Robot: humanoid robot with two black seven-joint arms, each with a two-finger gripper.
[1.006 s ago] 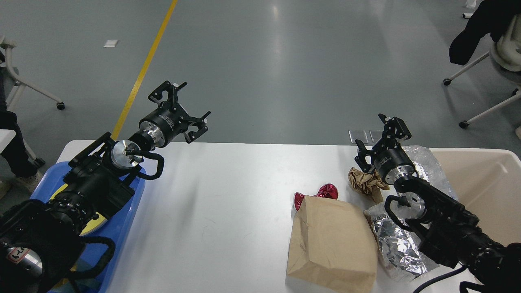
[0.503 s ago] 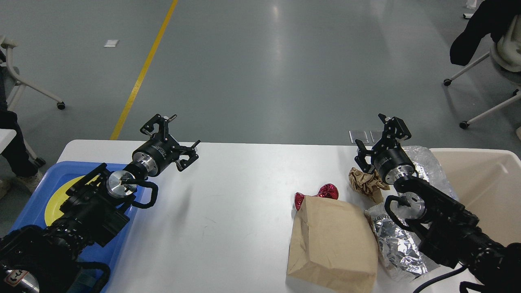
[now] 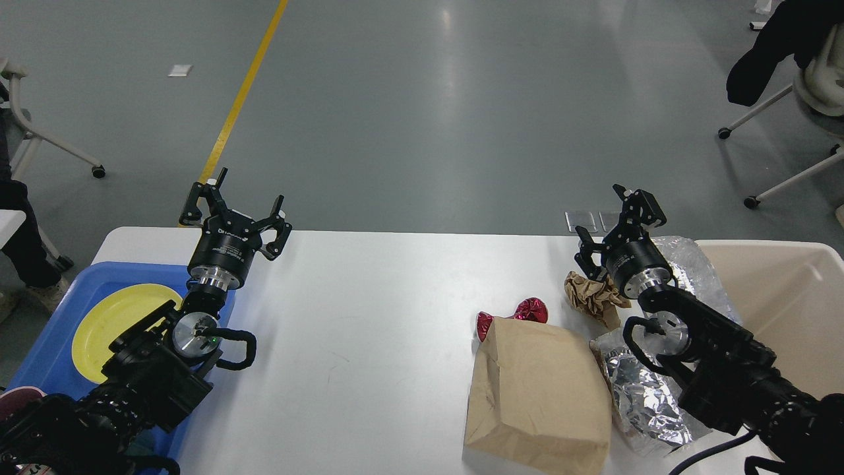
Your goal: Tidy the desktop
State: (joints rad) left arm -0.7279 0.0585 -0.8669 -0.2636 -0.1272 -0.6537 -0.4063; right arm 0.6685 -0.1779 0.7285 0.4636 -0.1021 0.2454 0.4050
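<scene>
The white desktop (image 3: 369,343) fills the lower view. My left gripper (image 3: 234,204) is open and empty above the desktop's far left edge, beside the blue tray (image 3: 39,330). My right gripper (image 3: 613,221) is open and empty above a crumpled brown paper ball (image 3: 593,297). A flat brown paper bag (image 3: 537,396) lies at the front right. A red foil wrapper (image 3: 521,311) pokes out behind the bag. Crumpled silver foil (image 3: 643,396) lies to the right of the bag, partly under my right arm.
The blue tray holds a yellow plate (image 3: 112,320). A cream bin (image 3: 784,297) stands at the right edge, with clear plastic wrap (image 3: 692,260) against its left wall. Chairs stand on the grey floor at the far right and far left.
My left arm has swung left and pulled back toward the tray, uncovering the yellow plate; its gripper stays open. The right arm and the litter have not moved.
</scene>
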